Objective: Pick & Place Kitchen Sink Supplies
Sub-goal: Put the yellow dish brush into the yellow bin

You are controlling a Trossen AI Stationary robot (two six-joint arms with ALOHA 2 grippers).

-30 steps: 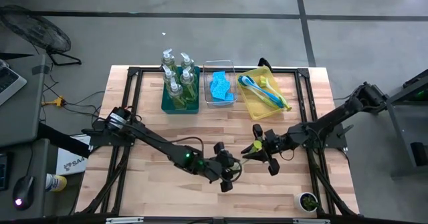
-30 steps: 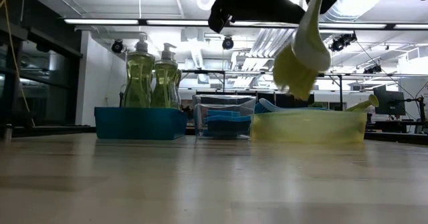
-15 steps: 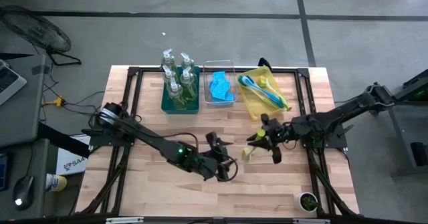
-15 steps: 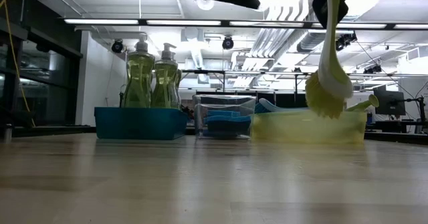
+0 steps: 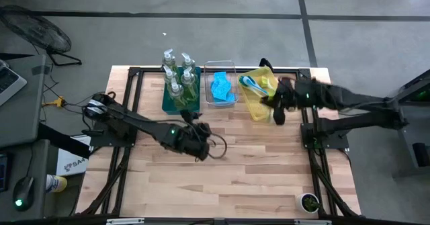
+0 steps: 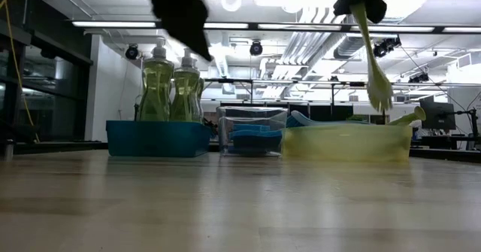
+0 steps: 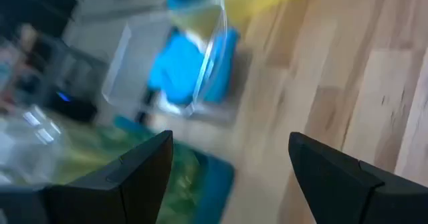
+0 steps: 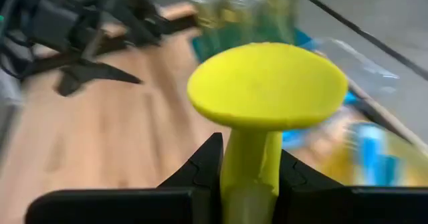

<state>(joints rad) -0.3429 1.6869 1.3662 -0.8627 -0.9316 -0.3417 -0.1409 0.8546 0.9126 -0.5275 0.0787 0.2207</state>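
Note:
My right gripper (image 5: 274,109) is shut on a yellow-green dish brush (image 6: 372,56) above the yellow bin (image 6: 346,143) at the table's far right. A blue brush (image 5: 252,84) lies in that bin. My left gripper (image 5: 197,127) hangs open over the middle of the table, nearer the left, with nothing between its fingers (image 7: 140,177). It points at the clear bin (image 7: 167,77) of blue sponges. Pump bottles of yellow-green soap (image 6: 171,86) stand in the teal bin (image 6: 158,138). My right gripper pinches the brush's handle (image 8: 251,174) between its two fingers, which lie across it. A broad round yellow part (image 8: 267,83) stands just past the fingers. The brush hangs slanting below the gripper, bristle head (image 6: 380,94) down, clear above the yellow bin.
The three bins stand in a row along the far edge: teal (image 5: 180,97), clear (image 5: 222,91), yellow (image 5: 259,101). Black frame rails (image 5: 131,84) run around the table. A small cup (image 5: 309,201) sits at the near right corner. Bare wood fills the near half.
My right gripper has carried the brush from the table's middle up and toward the far edge, over the yellow bin; the brush now hangs more upright. My left gripper has drawn away from the brush, toward the left and far edge, and has turned toward the bins.

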